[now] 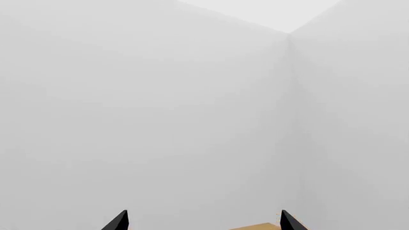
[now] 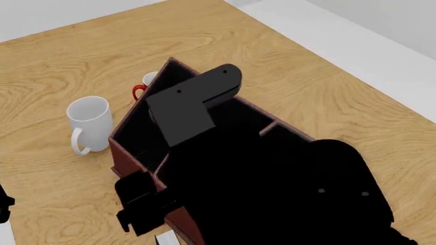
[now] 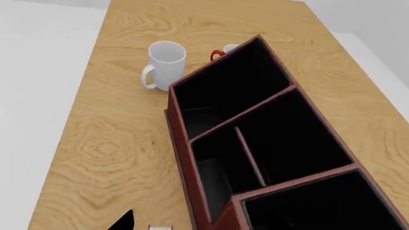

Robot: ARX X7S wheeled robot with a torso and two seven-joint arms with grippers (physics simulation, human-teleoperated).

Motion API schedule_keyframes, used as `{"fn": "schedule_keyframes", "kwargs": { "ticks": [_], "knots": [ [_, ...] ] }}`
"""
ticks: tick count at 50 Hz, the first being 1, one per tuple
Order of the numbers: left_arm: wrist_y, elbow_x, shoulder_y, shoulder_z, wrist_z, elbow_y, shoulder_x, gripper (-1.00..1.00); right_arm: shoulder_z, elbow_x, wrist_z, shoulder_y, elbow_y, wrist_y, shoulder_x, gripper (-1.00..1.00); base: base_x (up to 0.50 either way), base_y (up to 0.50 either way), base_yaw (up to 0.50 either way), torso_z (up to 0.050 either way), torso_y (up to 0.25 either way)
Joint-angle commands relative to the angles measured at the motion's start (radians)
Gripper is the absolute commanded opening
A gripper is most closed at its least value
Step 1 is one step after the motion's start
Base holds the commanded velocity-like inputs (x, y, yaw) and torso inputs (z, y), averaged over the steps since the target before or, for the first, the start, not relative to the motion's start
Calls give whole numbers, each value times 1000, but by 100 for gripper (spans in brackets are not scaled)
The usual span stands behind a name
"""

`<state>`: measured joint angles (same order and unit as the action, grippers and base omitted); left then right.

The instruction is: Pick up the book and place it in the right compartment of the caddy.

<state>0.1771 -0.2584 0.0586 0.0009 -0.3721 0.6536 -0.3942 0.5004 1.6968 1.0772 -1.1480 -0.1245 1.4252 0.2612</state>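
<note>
The left gripper (image 1: 204,221) hung released and empty, its fingers spread and aimed at bare white walls, so it offered no help. On the counter (image 2: 48,61) a white mug (image 2: 89,122) stood near the caddy (image 2: 126,159), and a red-handled mug (image 2: 143,88) sat just behind its far corner. A wide sideways swing could probably have knocked either over.

The right gripper (image 2: 142,206) hovered by the caddy's near end. Whether it was clenched on anything I cannot tell. The book could not be made out for certain. Only a white sliver (image 3: 160,227) beside a black fingertip (image 3: 121,221) hinted at its page edges.

Further right lay the right compartment (image 3: 319,208), hidden under the arm in the head view. With that opening masked, the book might well have caught its raised wall or dropped into the divided middle sections.
</note>
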Motion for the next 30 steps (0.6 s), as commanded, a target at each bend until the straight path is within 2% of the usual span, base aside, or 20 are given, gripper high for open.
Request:
{"fn": "schedule_keyframes", "kwargs": {
  "ticks": [1,7,16,30],
  "knots": [
    [3,-4,0,3,-1,2,-4,100,47,-101,-129,73,-7,-43,-9,100,0,0,0,0,0],
    [2,-12,2,-7,-4,-1,-6,100,87,-193,-228,103,10,-80,-7,100,0,0,0,0,0],
    [-1,-11,0,-3,-5,1,-8,100,131,-251,-293,128,29,-110,-8,100,0,0,0,0,0],
    [-10,-10,1,-3,-12,-6,-6,100,221,-415,-487,140,158,-224,-25,100,0,0,0,0,0]
  ]
}}
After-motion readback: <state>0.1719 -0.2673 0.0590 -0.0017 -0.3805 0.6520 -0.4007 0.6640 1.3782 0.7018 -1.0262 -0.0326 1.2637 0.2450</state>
